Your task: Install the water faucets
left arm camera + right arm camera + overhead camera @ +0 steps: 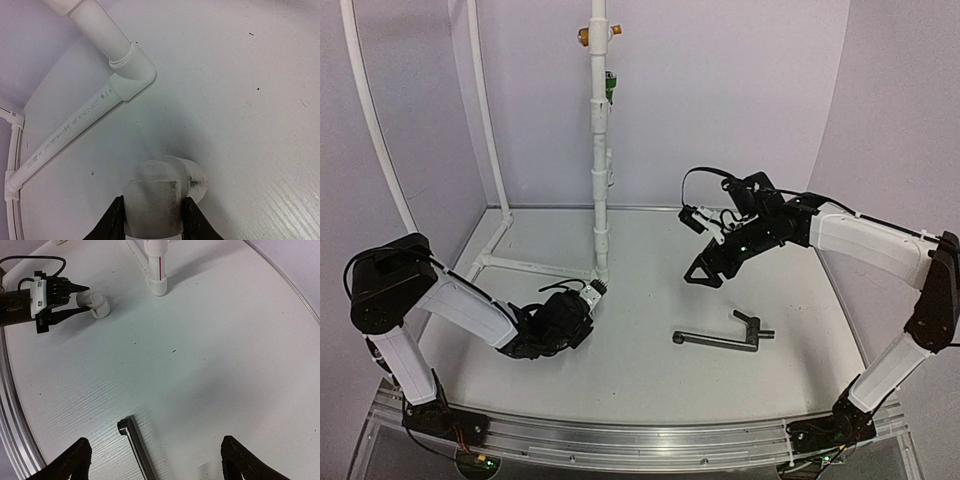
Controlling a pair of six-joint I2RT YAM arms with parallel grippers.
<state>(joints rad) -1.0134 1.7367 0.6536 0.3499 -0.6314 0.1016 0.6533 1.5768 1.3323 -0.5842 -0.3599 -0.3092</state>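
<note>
Left pincer [152, 202] clamps white elbow [167, 175]

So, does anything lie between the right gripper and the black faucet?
Nothing: the top view shows only bare table between the open right gripper and the faucet; the right wrist view agrees.

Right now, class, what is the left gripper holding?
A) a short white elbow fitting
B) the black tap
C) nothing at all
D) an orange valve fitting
A: the left wrist view shows the left gripper closed on both sides of the white elbow fitting, while the black tap lies free on the table.
</note>
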